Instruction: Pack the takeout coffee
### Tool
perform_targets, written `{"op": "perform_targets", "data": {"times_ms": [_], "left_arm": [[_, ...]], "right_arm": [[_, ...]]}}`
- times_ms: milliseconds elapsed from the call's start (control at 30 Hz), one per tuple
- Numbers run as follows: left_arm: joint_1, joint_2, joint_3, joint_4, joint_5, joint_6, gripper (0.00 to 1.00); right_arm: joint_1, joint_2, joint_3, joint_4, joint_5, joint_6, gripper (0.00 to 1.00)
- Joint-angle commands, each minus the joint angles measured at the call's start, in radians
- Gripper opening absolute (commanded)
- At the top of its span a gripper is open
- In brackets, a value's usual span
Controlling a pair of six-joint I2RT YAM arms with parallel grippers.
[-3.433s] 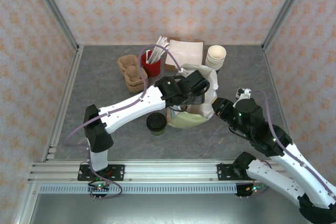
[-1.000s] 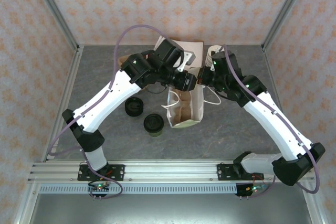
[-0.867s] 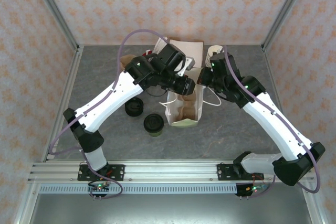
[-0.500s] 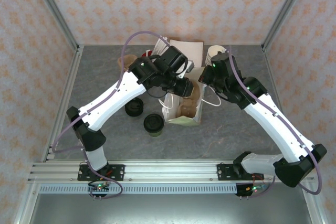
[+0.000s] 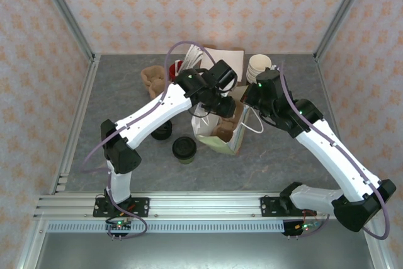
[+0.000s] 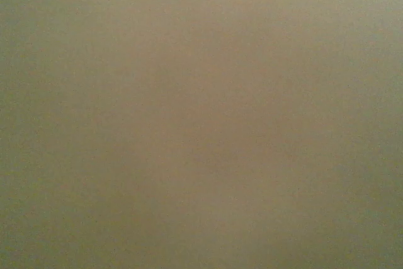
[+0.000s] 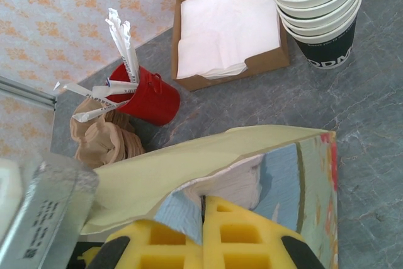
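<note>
Paper bag point(image 5: 214, 140) is standing open on the counter point(image 5: 113, 92), the right end effector point(image 7: 203, 231) clamping its rim; the left end effector is digging inside, its spread impossible to tell. Unpacked, the takeout coffee point(image 5: 186, 148) is waiting on the counter just beside it. A second ago, the left arm point(image 5: 164, 108) was hovering over the bag's mouth.

Even, bright light falls from above in the overhead view, leaving only faint, soft shadows on the grey table point(image 5: 126, 99); the focus is sharp throughout. The left wrist view is a dim, featureless brownish blur. The right wrist view is bright and crisp on the stack of cups point(image 7: 318, 11). The paper bag point(image 7: 189, 168) shows a pale sheen, and the right gripper point(image 7: 203, 225) is in focus.
</note>
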Motion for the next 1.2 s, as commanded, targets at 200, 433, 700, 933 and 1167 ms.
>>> {"op": "perform_targets", "data": {"times_ms": [200, 433, 700, 933, 1167], "left_arm": [[-0.014, 0.046, -0.058, 0.013, -0.045, 0.007, 0.28], [-0.026, 0.045, -0.094, -0.005, -0.080, 0.106, 0.27], [-0.026, -0.086, -0.256, 0.115, 0.022, 0.185, 0.31], [-0.025, -0.146, -0.286, 0.168, 0.002, 0.173, 0.40], [-0.025, -0.128, -0.269, 0.199, 0.014, 0.164, 0.41]], "right_arm": [[0.005, -0.035, -0.040, 0.063, -0.004, 0.038, 0.00], [0.005, -0.083, -0.085, 0.059, 0.043, 0.091, 0.00], [-0.008, -0.080, -0.091, 0.004, 0.086, 0.190, 0.00], [-0.026, -0.062, -0.075, -0.013, 0.063, 0.174, 0.00], [-0.026, -0.066, -0.085, 0.006, 0.019, 0.152, 0.00]]}}
